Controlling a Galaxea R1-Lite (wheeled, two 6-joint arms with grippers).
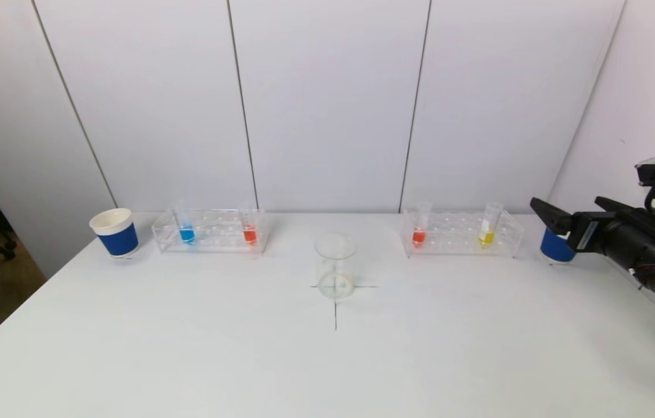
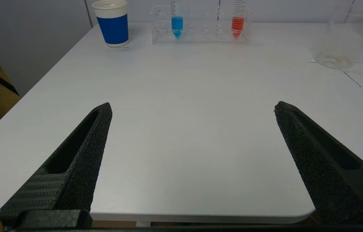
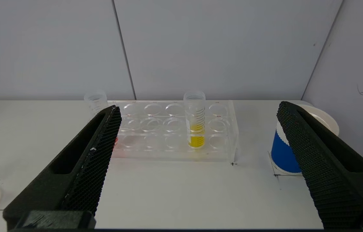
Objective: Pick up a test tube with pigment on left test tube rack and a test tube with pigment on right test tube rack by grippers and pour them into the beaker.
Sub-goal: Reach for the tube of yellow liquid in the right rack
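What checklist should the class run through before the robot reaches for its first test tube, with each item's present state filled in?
1. Left hand open, holding nothing: ok.
2. Right hand open, holding nothing: ok.
3. Left rack holds pigment: blue tube and red tube, both upright: ok.
4. Right rack holds pigment: red-orange tube and yellow tube, upright: ok.
5. Beaker upright on the table's cross mark, between the racks: ok.
6. Beaker empty and clean: cannot tell.
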